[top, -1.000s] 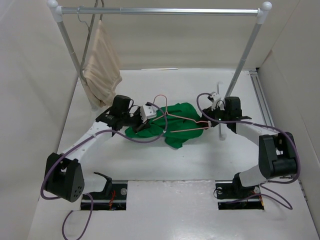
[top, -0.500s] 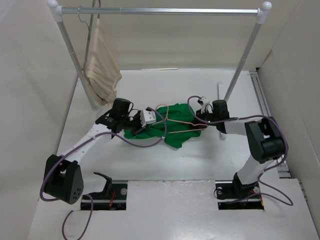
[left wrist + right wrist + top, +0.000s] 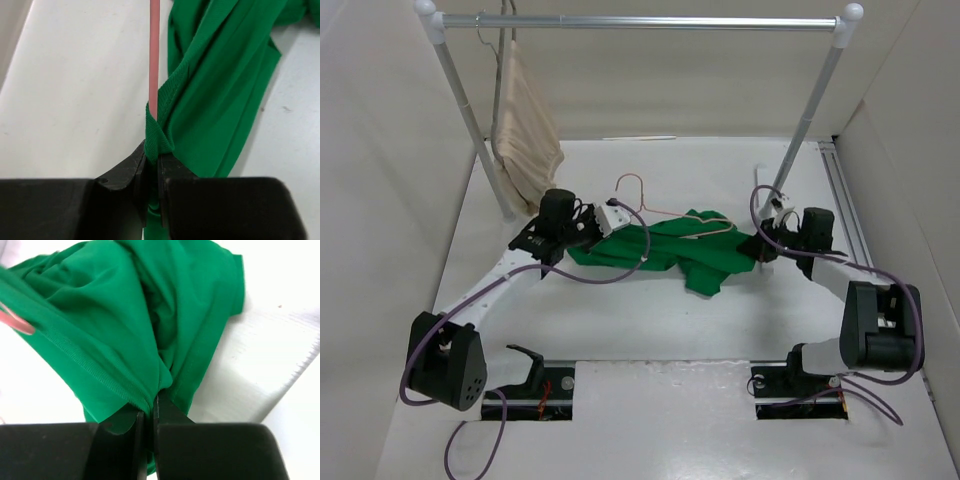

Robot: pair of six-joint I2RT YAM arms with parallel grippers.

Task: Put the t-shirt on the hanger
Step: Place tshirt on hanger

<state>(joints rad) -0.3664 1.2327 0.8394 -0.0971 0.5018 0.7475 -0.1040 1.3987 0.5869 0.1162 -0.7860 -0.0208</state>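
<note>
My left gripper (image 3: 152, 160) is closed tight on a folded hem of the t-shirt (image 3: 220, 90), and in the left wrist view the green band bunches up right at the tips, with the pink wire of the hanger (image 3: 154, 55) running straight up from that same pinch toward the top edge of the frame; I cannot tell whether the wire itself is caught between the jaws or only lies against the cloth there. My right gripper (image 3: 148, 412) is also clamped shut, on a gathered fold of the shirt's other end, with the fabric fanning out above it and a short curve of pink wire showing at the left edge of the right wrist view. From overhead, the shirt is stretched across the middle of the frame between the two grippers, lying low on the white tabletop (image 3: 650, 320), with a loose flap drooping toward the bottom of the frame just right of center. The hanger's hook pokes out above the shirt's upper left end. At the upper left, a beige garment (image 3: 525, 140) hangs from the metal rail (image 3: 650, 21) that spans the top of the frame.
</note>
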